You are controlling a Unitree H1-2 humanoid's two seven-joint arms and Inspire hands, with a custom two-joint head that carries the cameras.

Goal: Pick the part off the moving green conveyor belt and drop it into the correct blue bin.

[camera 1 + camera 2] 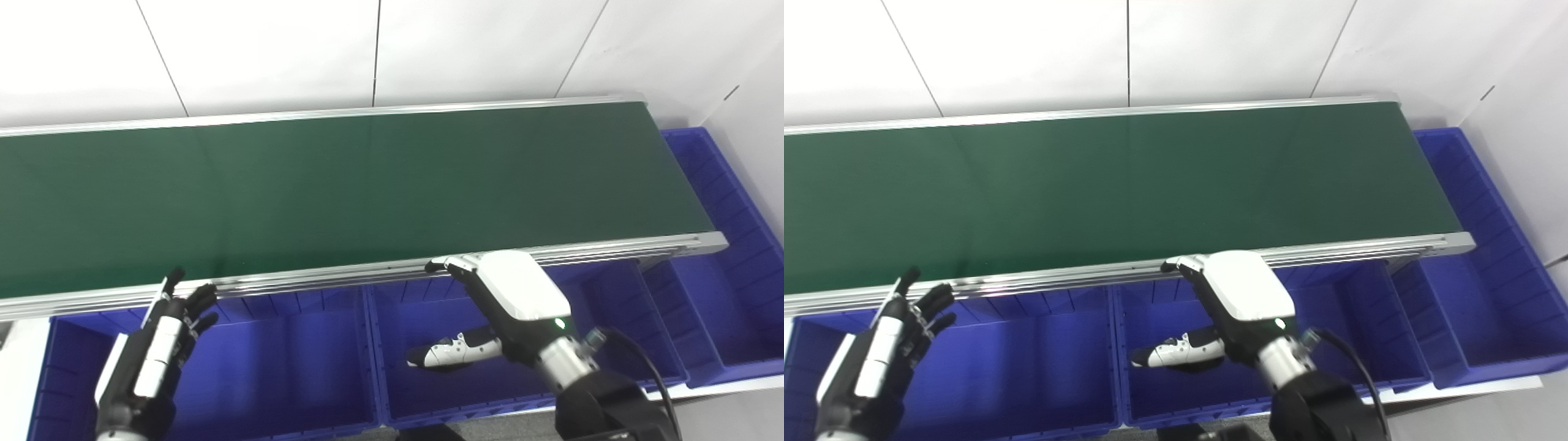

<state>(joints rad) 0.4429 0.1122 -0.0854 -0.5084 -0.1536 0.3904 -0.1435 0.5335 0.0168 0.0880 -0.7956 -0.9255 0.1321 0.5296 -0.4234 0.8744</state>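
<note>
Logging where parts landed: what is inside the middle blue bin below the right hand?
No part shows in the middle blue bin: only bare blue floor and the right hand, its thumb reaching in. The hand and arm cover part of the floor, so that patch cannot be checked.

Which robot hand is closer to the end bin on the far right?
Right. The right hand hovers over the middle bin, nearer the end bin. The left hand is far off at the left.

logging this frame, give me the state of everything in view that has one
green conveyor belt: bare, no part showing on it
left blue bin: nothing visible inside
middle blue bin: right hand above it, no part seen
right blue bin: nothing visible inside
left hand: open, holds nothing
right hand: open, holds nothing
</note>
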